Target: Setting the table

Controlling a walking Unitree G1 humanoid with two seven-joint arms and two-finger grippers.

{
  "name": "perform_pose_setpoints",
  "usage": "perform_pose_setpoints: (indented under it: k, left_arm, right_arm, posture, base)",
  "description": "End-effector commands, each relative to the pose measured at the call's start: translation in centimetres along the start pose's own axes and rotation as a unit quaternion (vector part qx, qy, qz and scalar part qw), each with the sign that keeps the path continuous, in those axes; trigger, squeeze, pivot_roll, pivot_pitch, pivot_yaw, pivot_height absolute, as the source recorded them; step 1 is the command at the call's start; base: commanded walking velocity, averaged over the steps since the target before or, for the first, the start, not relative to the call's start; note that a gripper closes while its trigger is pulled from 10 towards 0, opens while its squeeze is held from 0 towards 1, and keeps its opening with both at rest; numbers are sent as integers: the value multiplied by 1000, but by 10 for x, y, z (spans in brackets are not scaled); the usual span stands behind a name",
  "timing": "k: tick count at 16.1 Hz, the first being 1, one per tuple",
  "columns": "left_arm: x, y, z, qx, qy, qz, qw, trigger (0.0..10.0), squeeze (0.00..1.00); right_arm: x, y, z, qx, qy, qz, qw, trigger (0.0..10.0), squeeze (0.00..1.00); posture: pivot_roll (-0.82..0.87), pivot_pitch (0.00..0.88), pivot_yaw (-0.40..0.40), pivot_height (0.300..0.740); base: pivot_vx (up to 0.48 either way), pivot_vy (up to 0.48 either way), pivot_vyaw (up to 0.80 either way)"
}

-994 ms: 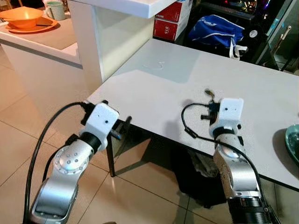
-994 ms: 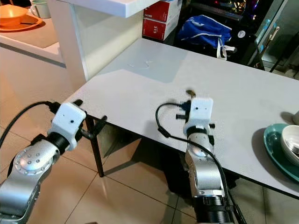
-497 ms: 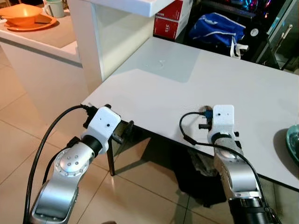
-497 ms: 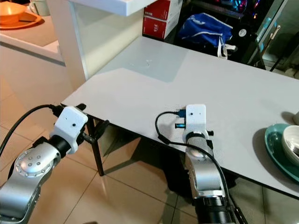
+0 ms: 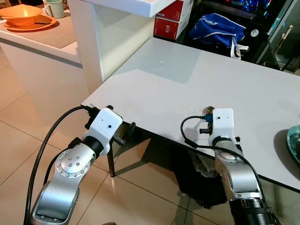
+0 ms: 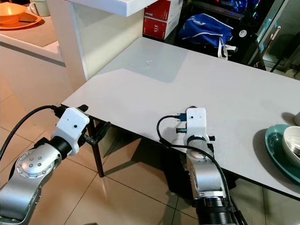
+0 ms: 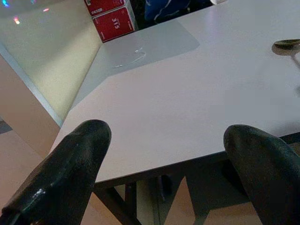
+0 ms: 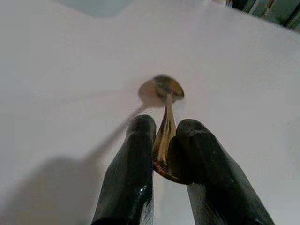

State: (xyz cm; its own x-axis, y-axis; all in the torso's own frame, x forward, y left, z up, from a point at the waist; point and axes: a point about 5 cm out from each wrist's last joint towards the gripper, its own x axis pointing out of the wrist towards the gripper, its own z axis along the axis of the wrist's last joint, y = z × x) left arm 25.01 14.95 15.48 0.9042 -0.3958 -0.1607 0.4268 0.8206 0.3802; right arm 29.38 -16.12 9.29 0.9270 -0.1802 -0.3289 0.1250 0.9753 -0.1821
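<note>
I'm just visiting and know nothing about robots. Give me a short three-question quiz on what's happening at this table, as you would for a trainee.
1. True or false: the right end effector is shut on a spoon.
2. Multiple choice: the left end effector is (a) gripping a cup, (b) open and holding nothing, near the corner of the white table, (c) resting on the plate.
3. Fill in: the teal plate lies on the robot's ____ side of the table.

Key
1. True; its bowl is at the tabletop, handle between the fingers.
2. b
3. right
</note>
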Motion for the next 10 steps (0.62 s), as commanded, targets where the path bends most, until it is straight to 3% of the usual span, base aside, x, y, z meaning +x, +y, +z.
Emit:
perform_pose_setpoints:
  k: [1,4,10]
  left_arm:
    - [0,-4,6,3,-12,-12,1000,10000,0]
    - [0,-4,7,5,-12,-11,1000,10000,0]
    - [0,-3,7,6,-12,-10,1000,10000,0]
  right_arm:
    - [1,-3,-14,14,41,1,999,10000,0]
    - [3,0,-22,24,66,16,997,10000,0]
    - [5,1,-20,26,64,17,997,10000,0]
  posture:
    - [59,0,-97,740]
    - [61,0,-98,740]
    - [60,0,-97,740]
  base:
    - [0,0,0]
    - [0,0,0]
    - [0,0,0]
